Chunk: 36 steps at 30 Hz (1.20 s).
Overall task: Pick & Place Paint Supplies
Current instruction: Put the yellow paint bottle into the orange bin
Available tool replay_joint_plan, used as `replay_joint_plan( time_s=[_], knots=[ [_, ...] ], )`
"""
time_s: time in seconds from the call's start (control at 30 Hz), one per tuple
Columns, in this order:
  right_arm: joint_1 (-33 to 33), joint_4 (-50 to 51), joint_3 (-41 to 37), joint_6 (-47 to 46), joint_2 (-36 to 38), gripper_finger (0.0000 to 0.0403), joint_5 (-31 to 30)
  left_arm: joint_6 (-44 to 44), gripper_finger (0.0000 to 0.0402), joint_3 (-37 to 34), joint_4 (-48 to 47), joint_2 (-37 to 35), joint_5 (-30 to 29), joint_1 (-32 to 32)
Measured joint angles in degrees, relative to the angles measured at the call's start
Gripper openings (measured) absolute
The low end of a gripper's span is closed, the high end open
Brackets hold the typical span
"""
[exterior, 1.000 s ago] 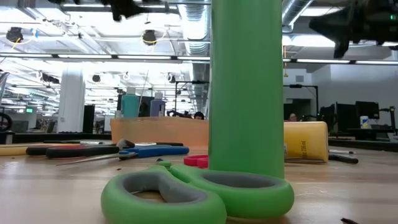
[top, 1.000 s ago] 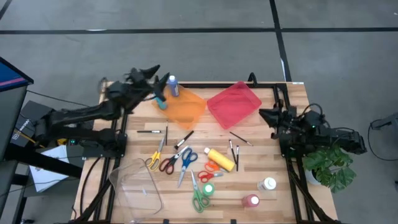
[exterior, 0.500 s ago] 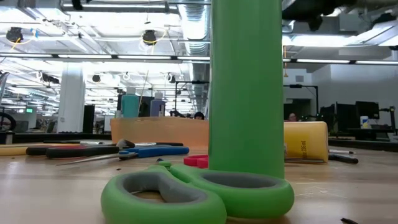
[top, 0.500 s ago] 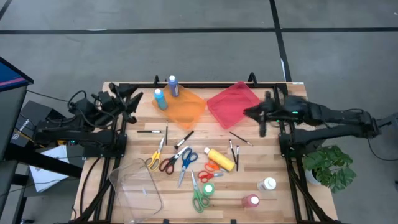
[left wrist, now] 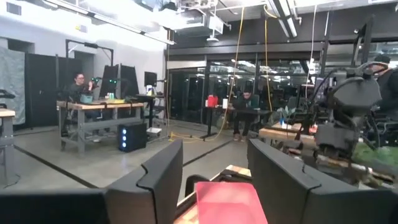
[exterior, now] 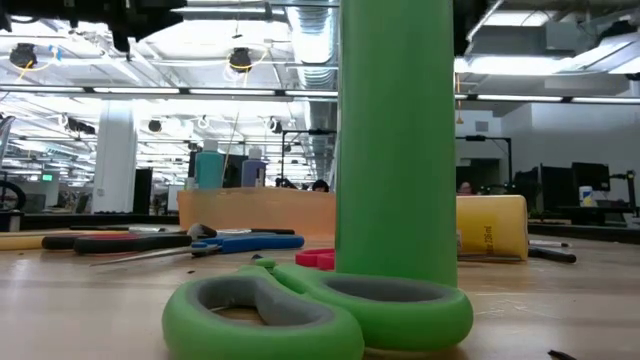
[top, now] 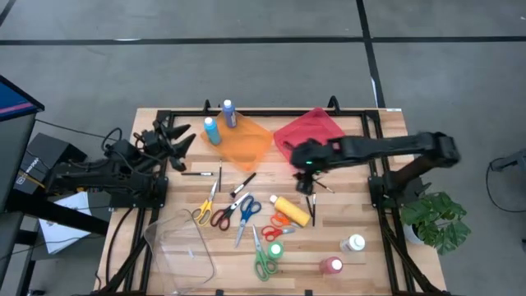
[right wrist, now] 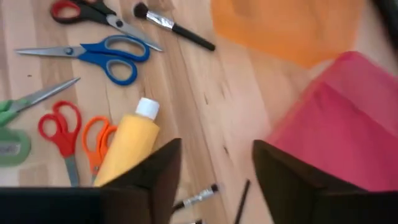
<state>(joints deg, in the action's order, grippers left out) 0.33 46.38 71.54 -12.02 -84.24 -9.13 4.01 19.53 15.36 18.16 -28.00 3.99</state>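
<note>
Paint supplies lie spread over the wooden table. Two blue bottles (top: 212,130) (top: 228,113) stand at the orange tray's (top: 246,141) far left corner. A yellow bottle (top: 292,210) (right wrist: 127,146) lies on its side among several scissors (top: 246,210) (right wrist: 102,53). Green (top: 274,249), white (top: 355,243) and pink (top: 332,265) bottles stand near the front. Thin brushes (top: 316,182) (right wrist: 196,198) lie flat. My right gripper (top: 306,162) (right wrist: 210,180) hangs open above the brushes, near the red tray (top: 308,136). My left gripper (top: 174,136) (left wrist: 214,168) is open by the left edge.
A clear plastic tray (top: 182,242) sits at the front left. In the low view, the green bottle (exterior: 395,140) and green scissors (exterior: 320,310) fill the foreground. A black frame runs along the table's far and side edges. A potted plant (top: 434,220) stands off the right edge.
My right arm has swung out from the table's right edge toward the middle, and its gripper has tipped downward over the brushes. My left gripper has drawn back from beside the blue bottles toward the left edge and sunk a little. Nothing on the table has moved.
</note>
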Motion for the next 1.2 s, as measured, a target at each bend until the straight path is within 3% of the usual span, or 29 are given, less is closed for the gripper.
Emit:
replay_joint_plan(
  time_s=[0.17,0.37,0.6,0.83,1.2],
  knots=[
    [-2.05,-0.10,7.29,1.30,-12.35,0.0267,6.02,-0.20,0.0195,-1.86,-0.05,-0.22,0.30,0.02],
    [-3.58,1.47,15.63,1.91,-25.02,0.0275,10.34,-0.37,0.0200,-3.58,0.07,-0.21,0.45,0.02],
    [-3.80,11.00,23.42,0.01,-35.62,0.0276,11.31,-0.42,0.0200,-5.68,0.16,-0.19,0.45,0.02],
    [-3.32,13.20,25.28,-0.55,-38.93,0.0276,15.26,-1.46,0.0200,-5.90,0.65,-0.20,0.45,0.02],
    [-2.99,9.95,25.37,-0.60,-37.29,0.0276,15.35,-1.95,0.0200,-5.90,0.53,-0.18,0.45,0.02]
  ],
)
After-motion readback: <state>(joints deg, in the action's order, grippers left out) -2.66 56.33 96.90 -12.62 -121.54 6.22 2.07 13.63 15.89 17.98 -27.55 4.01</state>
